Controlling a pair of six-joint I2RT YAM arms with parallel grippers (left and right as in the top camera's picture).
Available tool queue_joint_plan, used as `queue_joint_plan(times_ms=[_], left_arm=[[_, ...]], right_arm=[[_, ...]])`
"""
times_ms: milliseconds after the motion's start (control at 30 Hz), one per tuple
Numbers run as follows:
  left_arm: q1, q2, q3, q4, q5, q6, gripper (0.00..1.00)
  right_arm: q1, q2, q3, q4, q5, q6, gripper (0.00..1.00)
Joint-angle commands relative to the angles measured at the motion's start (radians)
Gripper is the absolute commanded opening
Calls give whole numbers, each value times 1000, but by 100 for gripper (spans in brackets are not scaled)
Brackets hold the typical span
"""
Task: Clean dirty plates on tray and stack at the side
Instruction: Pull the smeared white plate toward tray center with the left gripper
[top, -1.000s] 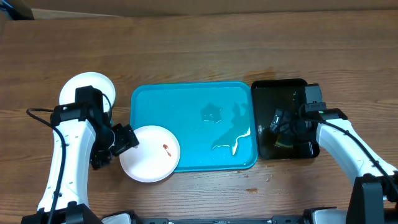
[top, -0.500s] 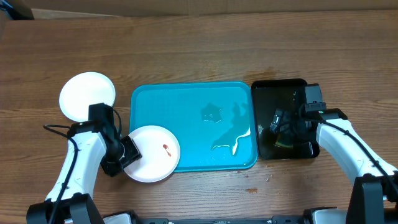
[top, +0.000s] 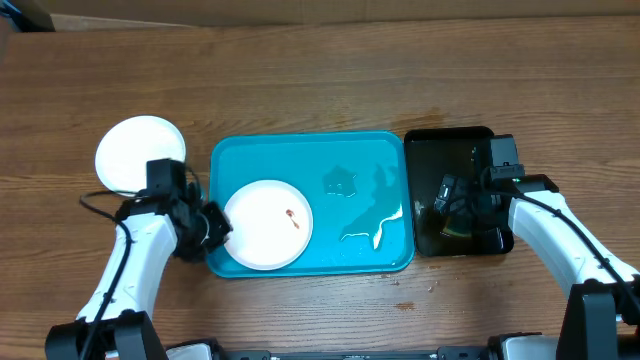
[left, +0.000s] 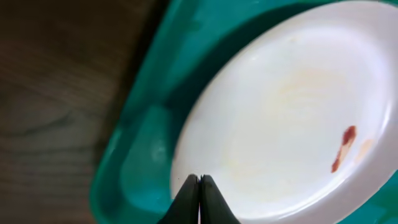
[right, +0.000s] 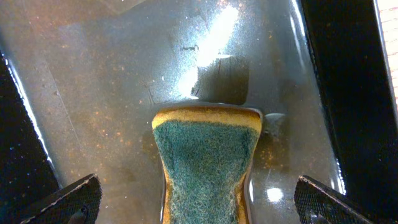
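Note:
A white plate (top: 267, 224) with a small red smear (top: 291, 216) lies in the front left corner of the turquoise tray (top: 350, 160). My left gripper (top: 215, 228) is shut, its tips at the plate's left rim with nothing between them. In the left wrist view the closed fingertips (left: 200, 180) meet over the plate (left: 292, 112) edge, with the tray (left: 143, 149) wall beside them. A second white plate (top: 140, 155) rests on the table left of the tray. My right gripper (right: 198, 186) stands open astride a green-topped sponge (right: 205, 162), touching neither side.
The smaller black tray (top: 450, 145) sits right of the turquoise one, wet, with the right arm (top: 560, 240) reaching over it. Water pools on the right half of the turquoise tray (top: 370, 215). Bare wooden table lies behind both trays.
The smeared plate slid right, from overhanging the tray's front left corner to lying inside it. My left gripper closed and followed it. The right arm stayed put.

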Motion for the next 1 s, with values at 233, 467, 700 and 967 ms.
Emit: queue_joint_plan(times_ms=[233, 467, 700, 967], left_arm=[[-187, -5, 54, 91, -2, -5, 37], [-172, -5, 220, -222, -236, 2, 48], [-186, -3, 120, -272, -233, -1, 39], [-185, -3, -16, -77, -190, -33, 31]], right_arm=[[-2, -1, -6, 4, 7, -1, 100], [-2, -1, -6, 4, 7, -1, 100], [-2, -1, -6, 4, 7, -1, 100], [-2, -1, -6, 4, 7, -1, 100]])
